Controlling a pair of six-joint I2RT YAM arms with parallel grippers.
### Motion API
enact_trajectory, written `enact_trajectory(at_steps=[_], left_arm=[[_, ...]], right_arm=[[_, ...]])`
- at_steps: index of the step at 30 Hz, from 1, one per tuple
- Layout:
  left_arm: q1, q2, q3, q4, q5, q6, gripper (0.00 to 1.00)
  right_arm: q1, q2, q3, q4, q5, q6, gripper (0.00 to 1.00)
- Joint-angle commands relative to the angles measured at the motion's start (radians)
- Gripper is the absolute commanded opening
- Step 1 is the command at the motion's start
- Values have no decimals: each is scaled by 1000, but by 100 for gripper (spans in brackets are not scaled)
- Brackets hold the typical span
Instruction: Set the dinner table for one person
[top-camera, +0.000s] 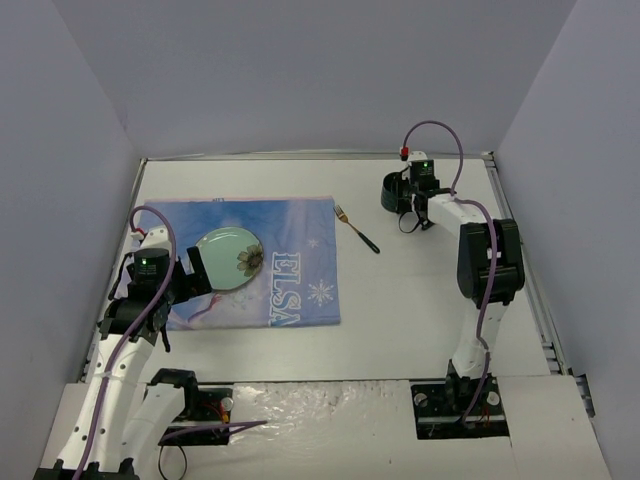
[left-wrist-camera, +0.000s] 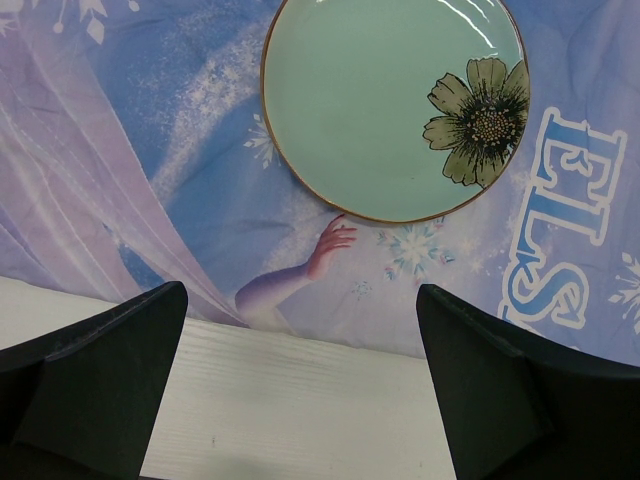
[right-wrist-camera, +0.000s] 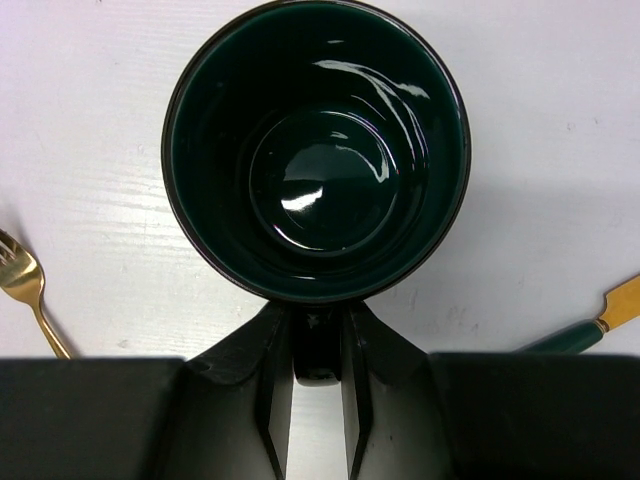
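The dinner table (top-camera: 420, 300) is a white top carrying a blue "ELSA" placemat (top-camera: 300, 290) on its left half. On the mat lies a pale green plate (left-wrist-camera: 380, 100) with a flower print. My left gripper (left-wrist-camera: 302, 295) hangs open over the mat's near edge, holding nothing. A dark green mug (right-wrist-camera: 315, 150) stands upright at the back right. My right gripper (right-wrist-camera: 318, 325) is shut on the mug's handle (right-wrist-camera: 318, 350), one finger pressed to each side. A gold fork (top-camera: 356, 229) lies between mat and mug.
A gold utensil with a green handle (right-wrist-camera: 590, 325) lies just right of the mug, and the fork's tines (right-wrist-camera: 25, 285) lie to its left. Grey walls enclose the table on three sides. A metal rim (top-camera: 515, 240) runs along the right edge.
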Motion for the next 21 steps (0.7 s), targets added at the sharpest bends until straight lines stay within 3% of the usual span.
enact_trajectory(at_steps=[1,11,21], left_arm=[[7,3,14,52,-5,11,97],[9,1,14,55,-1,10,97],[9,0,14,53,-2,11,97]], right_arm=[[19,-174,7,88,-36,-53,0],[187,-273,35,106,-80,-78,0],[356,-170,111,130,-90,-36,0]])
